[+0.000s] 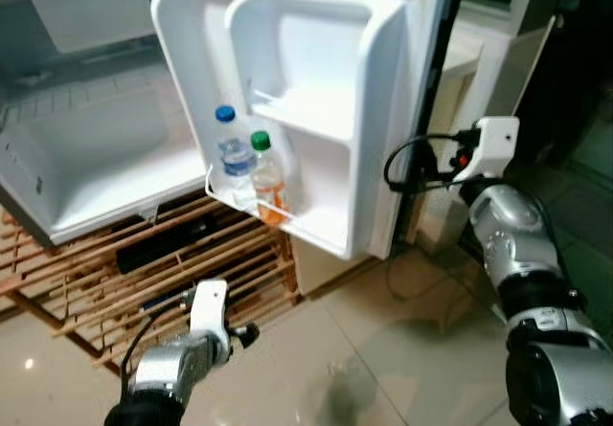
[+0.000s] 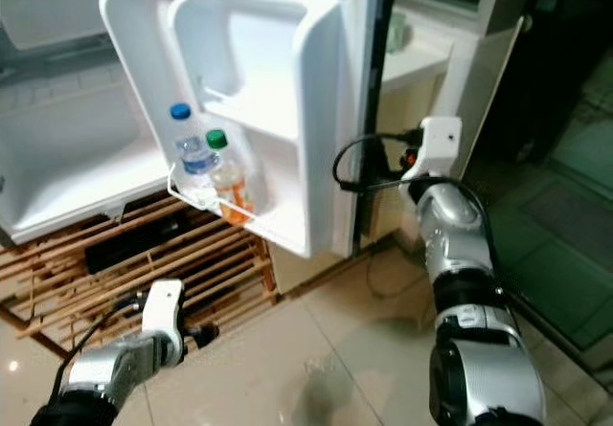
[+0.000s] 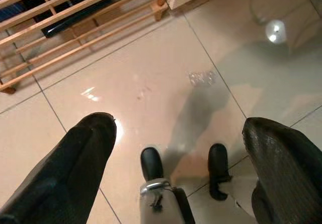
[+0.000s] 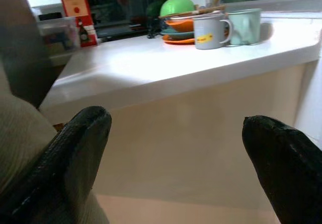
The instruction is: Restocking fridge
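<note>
The white fridge door (image 1: pixel 374 110) stands swung open. On its lower door shelf a blue-capped water bottle (image 1: pixel 233 163) stands upright beside a green-capped bottle of orange drink (image 1: pixel 267 179). The fridge cavity (image 1: pixel 86 148) to the left looks bare. My left gripper (image 3: pixel 178 128) hangs low over the floor tiles, open, nothing between its fingers; from the head it shows at the bottom left (image 1: pixel 244 333). My right arm (image 1: pixel 503 225) is raised beside the door's outer edge. My right gripper (image 4: pixel 176 121) is open and empty, facing a white counter.
The fridge rests on a slatted wooden rack (image 1: pixel 144 263) holding a dark object. Right of the door is a white counter (image 4: pixel 176 58) carrying two mugs (image 4: pixel 211 31), bowls and a green ball (image 4: pixel 179 5). Glossy beige floor tiles (image 1: pixel 383 349) spread in front.
</note>
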